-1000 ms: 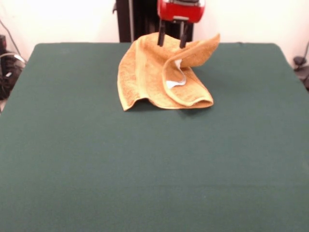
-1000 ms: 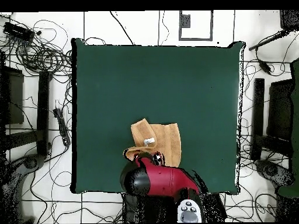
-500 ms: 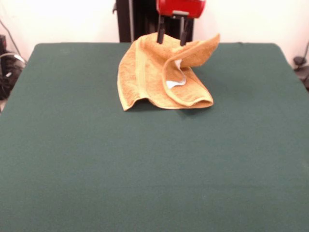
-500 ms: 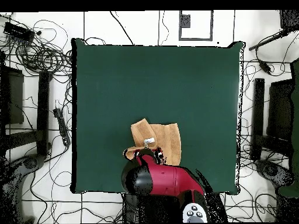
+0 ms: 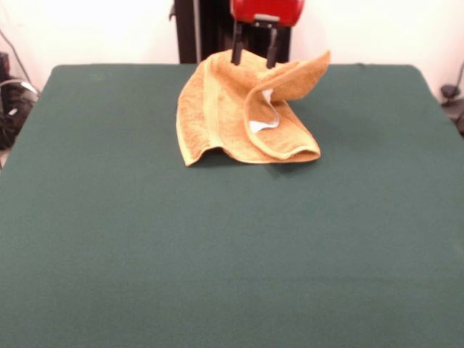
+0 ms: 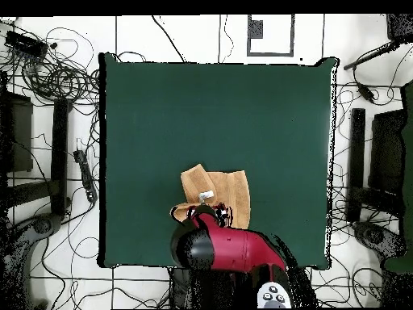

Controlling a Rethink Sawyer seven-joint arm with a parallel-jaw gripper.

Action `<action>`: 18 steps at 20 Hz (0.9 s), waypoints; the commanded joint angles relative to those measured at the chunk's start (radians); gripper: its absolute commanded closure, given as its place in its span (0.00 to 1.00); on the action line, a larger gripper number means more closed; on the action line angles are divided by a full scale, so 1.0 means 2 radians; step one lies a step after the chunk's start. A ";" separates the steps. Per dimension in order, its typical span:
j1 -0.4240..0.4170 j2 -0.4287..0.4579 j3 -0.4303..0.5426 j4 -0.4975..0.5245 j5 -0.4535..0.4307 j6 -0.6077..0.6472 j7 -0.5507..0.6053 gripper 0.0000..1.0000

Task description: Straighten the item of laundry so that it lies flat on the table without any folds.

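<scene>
Front view: towel (image 5: 235, 116) sits crumpled just below and in front of gripper (image 5: 252, 51), left part lying down on table (image 5: 217, 254), right flap curled up, w/ white tag (image 5: 265, 116) showing below the gripper. Fingers (image 5: 237, 47) spread apart, nothing between them, tips at towel's top edge; contact unclear. Overhead view: arm (image 6: 230, 250) hides the gripper; towel (image 6: 218, 190) pokes out beyond it.

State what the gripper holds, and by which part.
Nothing: the gripper stands open over the rumpled golden-orange terry towel, fingers apart at its far raised edge, clamping no cloth.
</scene>
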 commanded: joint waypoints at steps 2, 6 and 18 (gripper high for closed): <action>0.002 0.058 0.067 0.008 0.006 -0.044 0.086 0.00; -0.001 0.086 0.066 0.002 0.005 -0.061 0.088 0.00; -0.008 0.125 0.066 -0.012 0.003 -0.077 0.082 0.00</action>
